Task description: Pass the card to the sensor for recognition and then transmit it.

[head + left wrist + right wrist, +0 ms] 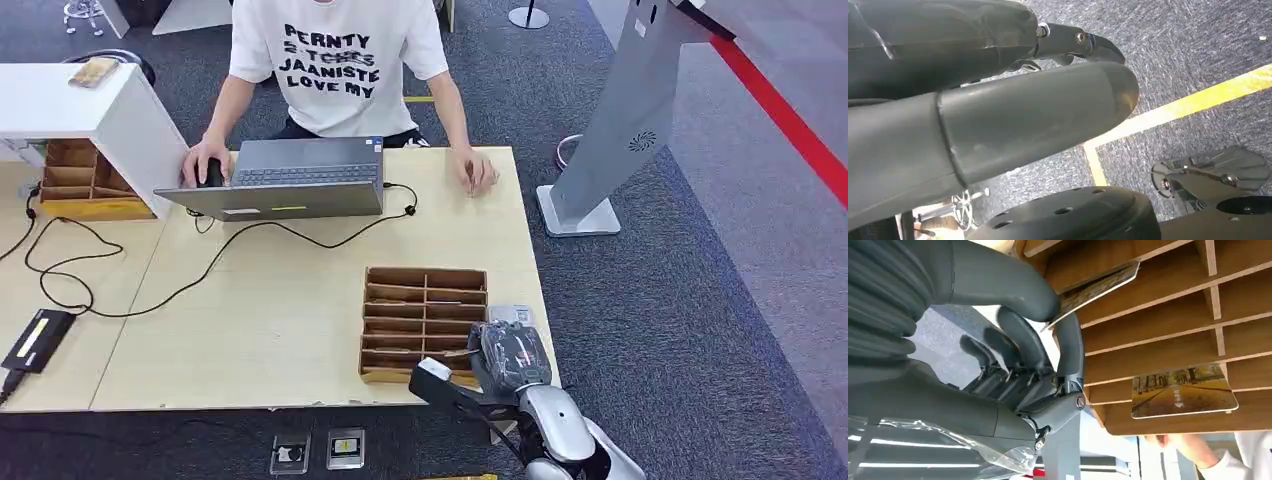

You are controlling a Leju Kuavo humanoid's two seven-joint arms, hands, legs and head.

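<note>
A wooden card rack [425,320] with several slots lies near the table's front right corner. My right hand [512,355] sits at the rack's right end. In the right wrist view its thumb [1013,285] and a finger pinch the end of a card [1098,287] that still lies in a slot of the rack [1158,325]. A second card [1183,390], printed with a yellow tree-lined road, leans in another slot. A small grey flat item [510,314] lies on the table just beyond the hand. My left hand [1013,125] hangs over the carpet, holding nothing.
A person sits at the far side with a laptop [290,175], one hand on a mouse. A grey kiosk stand [630,120] rises from the floor to the right of the table. Cables [150,290] cross the table's left half. A white box [90,110] and another rack [85,180] sit far left.
</note>
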